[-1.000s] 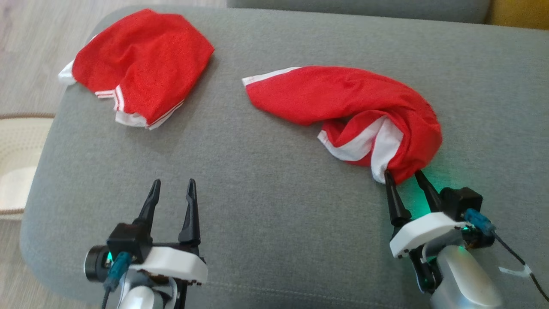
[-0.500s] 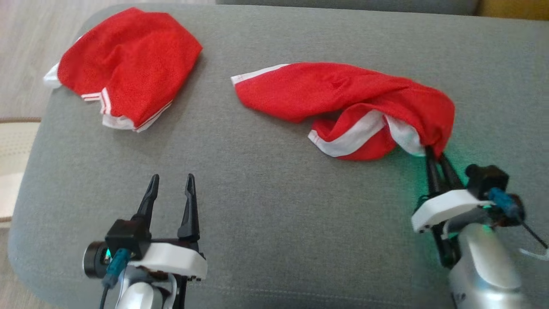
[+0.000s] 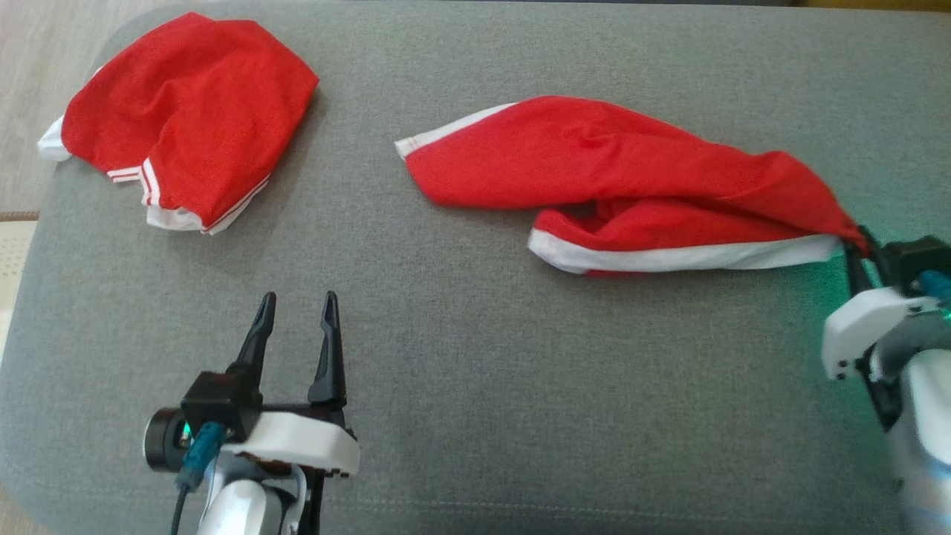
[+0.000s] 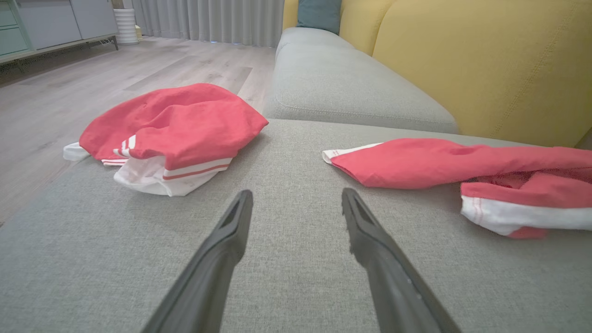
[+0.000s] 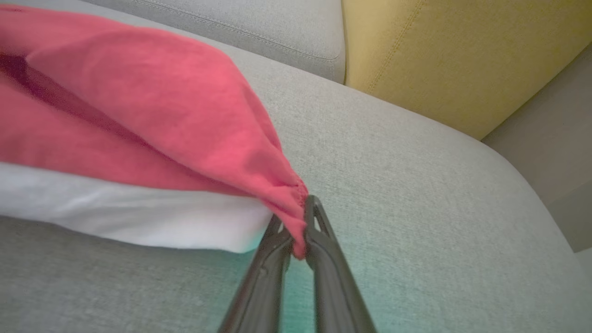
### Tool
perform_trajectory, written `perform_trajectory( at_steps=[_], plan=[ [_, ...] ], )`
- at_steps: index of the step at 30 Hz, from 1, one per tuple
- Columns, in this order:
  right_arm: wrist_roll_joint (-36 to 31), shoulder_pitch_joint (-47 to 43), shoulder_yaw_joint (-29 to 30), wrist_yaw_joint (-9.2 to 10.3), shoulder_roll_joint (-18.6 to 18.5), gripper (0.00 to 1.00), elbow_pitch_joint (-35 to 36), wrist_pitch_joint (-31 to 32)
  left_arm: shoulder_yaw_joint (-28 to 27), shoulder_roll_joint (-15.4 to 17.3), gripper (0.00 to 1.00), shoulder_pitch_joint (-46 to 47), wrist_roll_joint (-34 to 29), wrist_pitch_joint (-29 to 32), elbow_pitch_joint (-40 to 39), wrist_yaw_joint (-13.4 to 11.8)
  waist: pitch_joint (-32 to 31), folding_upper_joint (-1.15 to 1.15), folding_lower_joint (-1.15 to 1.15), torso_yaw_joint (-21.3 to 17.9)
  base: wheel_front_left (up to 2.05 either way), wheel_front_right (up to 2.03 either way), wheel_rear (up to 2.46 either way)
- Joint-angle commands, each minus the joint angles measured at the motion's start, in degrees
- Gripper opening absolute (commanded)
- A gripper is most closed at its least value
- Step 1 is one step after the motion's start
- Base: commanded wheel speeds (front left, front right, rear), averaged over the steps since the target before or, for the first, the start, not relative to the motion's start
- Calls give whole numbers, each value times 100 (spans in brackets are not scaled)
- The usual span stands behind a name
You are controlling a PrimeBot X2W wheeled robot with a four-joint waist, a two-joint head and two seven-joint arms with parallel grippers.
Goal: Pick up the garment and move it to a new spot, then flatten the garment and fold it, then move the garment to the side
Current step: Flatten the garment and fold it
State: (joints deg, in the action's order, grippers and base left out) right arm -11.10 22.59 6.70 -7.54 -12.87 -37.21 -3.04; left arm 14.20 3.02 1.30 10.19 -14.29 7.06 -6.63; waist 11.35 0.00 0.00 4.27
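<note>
Although the grey sofa cushion (image 3: 475, 357) offered a wide bare stretch across its near half, the garment (image 3: 594, 156) lay toward its far right. It was pulled into a long twisted band running left to right, red on top with a white hem (image 3: 683, 258) along its near side. A second red garment (image 3: 186, 111) sat bunched at the far left corner, well apart from the first and near where the cushion dropped to the wooden floor (image 4: 92, 69). The left pincer (image 3: 297, 301) hovered over the near left of the cushion, spread wide, empty and touching nothing. The right pincer (image 5: 298, 222) was clamped on the garment's gathered right-hand tip, close to the cushion's right edge, with only a small pucker of red cloth caught between its fingers. I judged the flattening step to be in hand, with folding not yet begun. The main risk was that so slight a pinch could slip free once the cloth's full weight or its drag on the rough upholstery loaded it. A pull further right could also carry the garment over the cushion's edge. The twist in the fabric might set into a roll that one pincer alone could hardly flatten.
</note>
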Motion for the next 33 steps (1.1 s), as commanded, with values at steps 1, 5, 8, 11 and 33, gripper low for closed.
perform_trajectory(
  at_steps=[1, 5, 8, 11, 33],
  plan=[
    [3, 218, -78, 5, -211, 0, 73, 75, -157, -13, 100, 233, -6, -71, -202, -3, 8, 0, 0, 17, 0, 0, 0],
    [36, 267, -104, 5, -341, 0, -75, 113, -164, -14, 100, 232, -10, -71, -184, 7, 1, 0, 0, 43, 0, 0, 0],
    [59, 289, -107, 5, -361, 59, -190, 81, -186, -14, 100, 219, -15, -71, -167, 4, -39, 0, 0, 32, 0, 0, 0],
    [64, 271, -69, 5, -329, 100, -261, 20, -203, -14, 100, 172, -22, -71, -160, -12, -117, 0, 0, -15, 0, 0, 0],
    [297, -355, 60, 5, 598, 100, 1040, -938, -243, -14, 100, -123, -14, -71, -297, -65, -753, 0, 0, -421, 0, 0, 0]
  ],
)
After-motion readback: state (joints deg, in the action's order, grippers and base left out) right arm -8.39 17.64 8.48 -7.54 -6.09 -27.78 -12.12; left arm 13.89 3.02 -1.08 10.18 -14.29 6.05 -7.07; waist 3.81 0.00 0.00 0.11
